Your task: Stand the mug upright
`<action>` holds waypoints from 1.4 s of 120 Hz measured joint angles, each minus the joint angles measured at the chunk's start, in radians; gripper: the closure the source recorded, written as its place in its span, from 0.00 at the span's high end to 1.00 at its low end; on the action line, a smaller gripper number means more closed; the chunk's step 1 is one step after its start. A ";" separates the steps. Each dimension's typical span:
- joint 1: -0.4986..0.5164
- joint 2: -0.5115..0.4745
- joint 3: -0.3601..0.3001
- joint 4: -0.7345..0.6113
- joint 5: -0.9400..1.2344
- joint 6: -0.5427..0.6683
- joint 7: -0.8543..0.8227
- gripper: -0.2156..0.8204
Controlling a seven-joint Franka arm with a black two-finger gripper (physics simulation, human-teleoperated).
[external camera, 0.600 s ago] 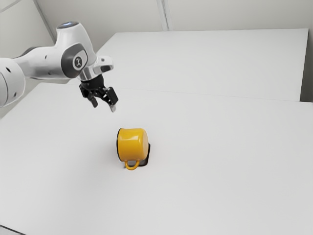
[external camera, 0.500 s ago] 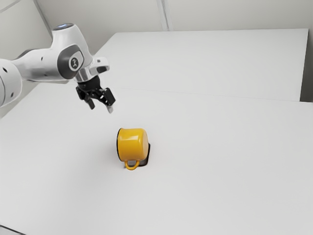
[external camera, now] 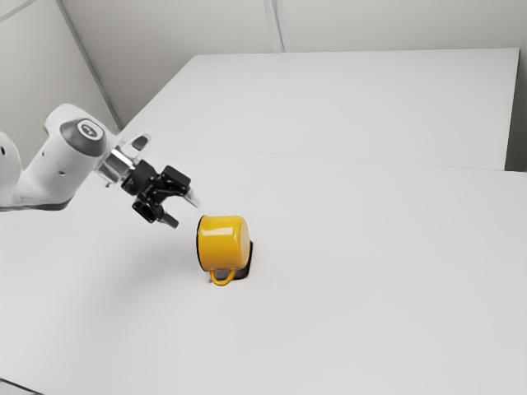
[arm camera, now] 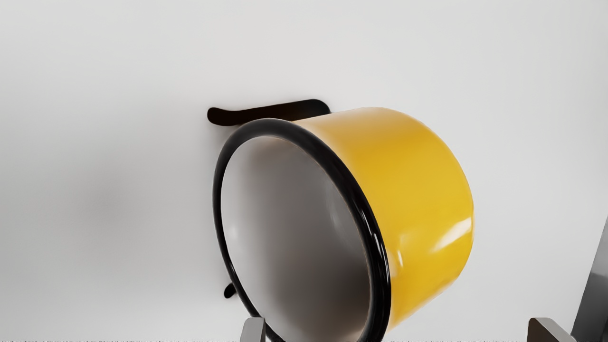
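The yellow mug (external camera: 222, 243) lies on its side on the table, its black-rimmed mouth facing the exterior view's left and its handle at the side nearer that camera. My gripper (external camera: 182, 211) is tilted, up and to the exterior view's left of the mug, near its mouth, with the fingers apart and nothing held. In the wrist view the mug (arm camera: 418, 190) shows its open mouth and grey inside, and my gripper (arm camera: 396, 330) stands open at the bottom edge, one fingertip (arm camera: 252, 330) overlapping the rim. The handle is hidden there.
A flat black piece (external camera: 249, 262) lies partly under the mug on the white table (external camera: 354, 296); its dark end (arm camera: 266, 114) juts out past the rim. Behind the table stands a pale raised surface (external camera: 354, 107).
My hand has come down and tilted, its fingers now pointing more toward the mug and closer to its mouth. The mug has not moved.
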 joint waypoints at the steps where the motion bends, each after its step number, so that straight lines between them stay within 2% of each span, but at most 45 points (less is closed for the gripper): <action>1: 0.001 0.000 0.001 -0.003 -0.005 -0.001 0.002 0.79; 47: -0.004 0.006 0.041 -0.133 -0.188 -0.054 0.099 0.79; 78: -0.014 0.017 0.042 -0.160 -0.276 -0.042 0.146 0.79; 132: -0.041 0.025 0.042 -0.177 -0.379 0.014 0.195 0.71; 143: -0.049 0.024 0.042 -0.177 -0.396 0.030 0.201 0.66; 168: -0.060 0.020 0.042 -0.176 -0.428 0.050 0.218 0.49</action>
